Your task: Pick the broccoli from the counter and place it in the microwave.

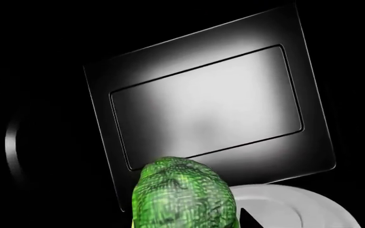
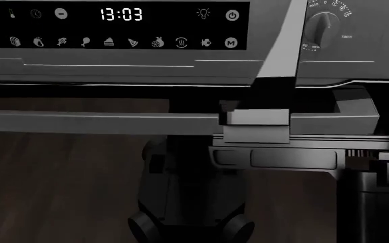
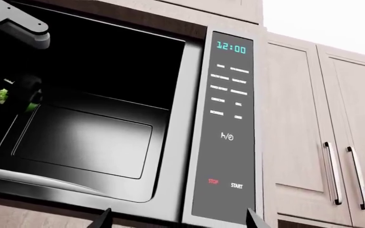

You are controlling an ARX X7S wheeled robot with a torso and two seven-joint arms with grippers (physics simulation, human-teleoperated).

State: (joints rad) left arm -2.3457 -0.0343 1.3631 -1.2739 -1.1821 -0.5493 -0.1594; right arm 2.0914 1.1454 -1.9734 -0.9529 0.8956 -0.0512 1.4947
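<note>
Holding the broccoli (image 1: 184, 194) pinched in my left gripper (image 3: 14, 92), I am reaching inside the open microwave (image 3: 224, 118), keeping it above the white plate (image 1: 290, 209) so it drops there. My right gripper (image 3: 179, 219) is waiting outside, spread wide.

A dark oven control panel (image 2: 113, 25) reads 13:03 above a row of white icons. Beside it sits a round timer knob (image 2: 324, 23). Below runs a long grey handle bar (image 2: 93, 121), over brown wood.

Left gripper (image 3: 8, 97) clamped, right gripper (image 3: 179, 219) spread
</note>
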